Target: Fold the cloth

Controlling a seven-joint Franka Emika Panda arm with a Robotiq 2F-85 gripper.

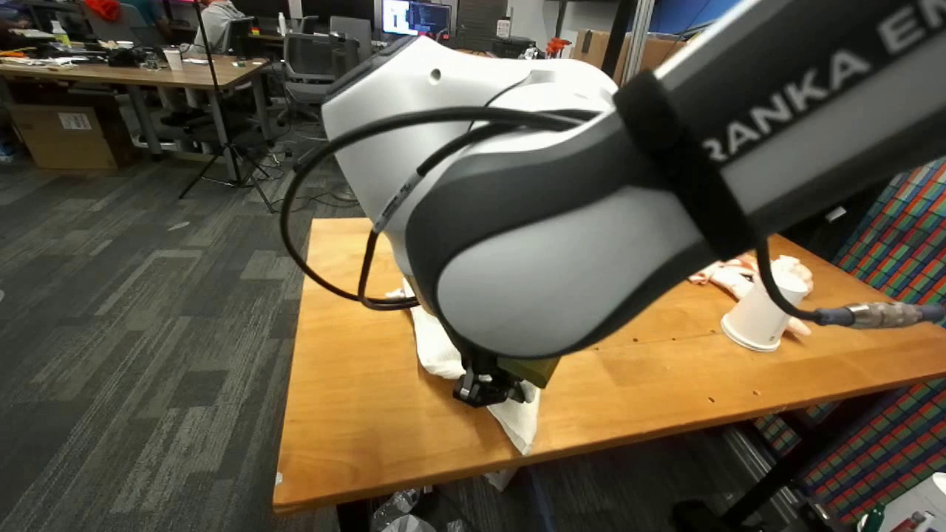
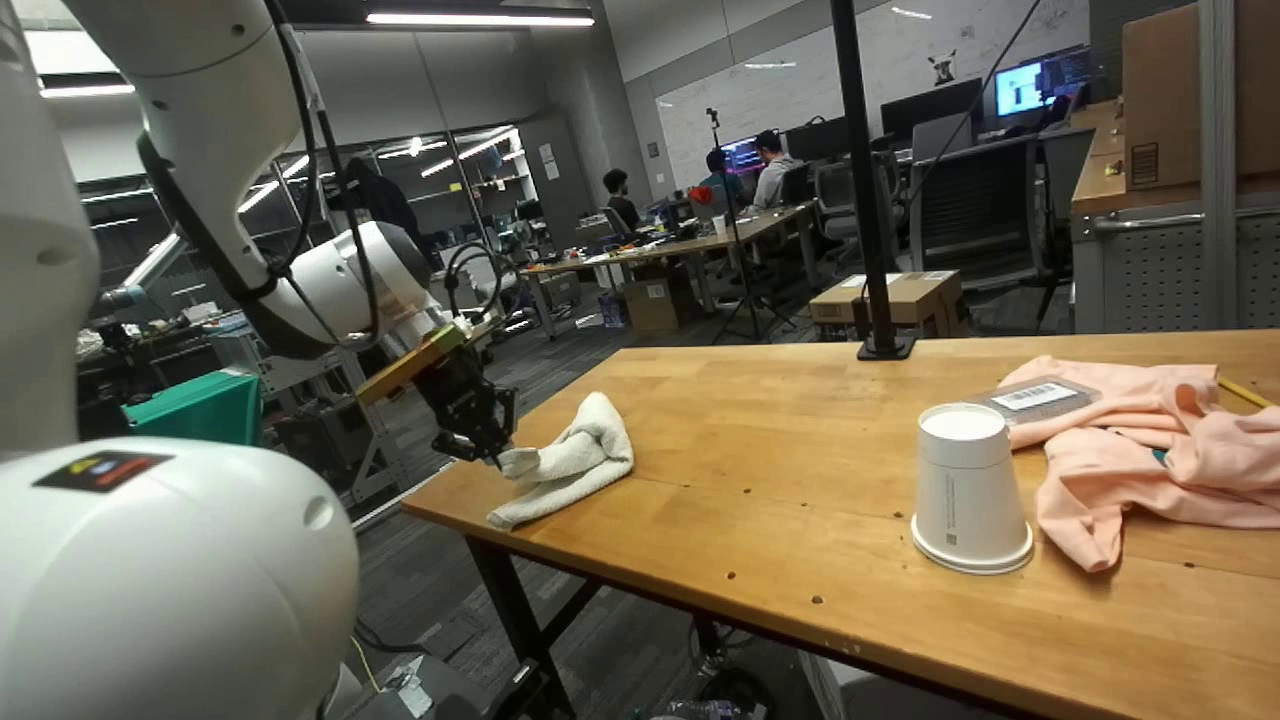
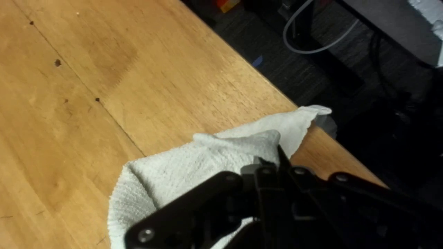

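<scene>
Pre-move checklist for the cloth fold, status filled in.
1. Gripper shut: ok.
2. Cloth in its grip: ok, looks pinched.
3. Cloth well inside the table edge: not ok, a corner reaches it.
4. Cloth smooth: not ok, bunched and creased.
5. Cup and pink fabric apart from cloth: ok.
6. Layers under gripper straight: cannot tell, hidden in the wrist view.
</scene>
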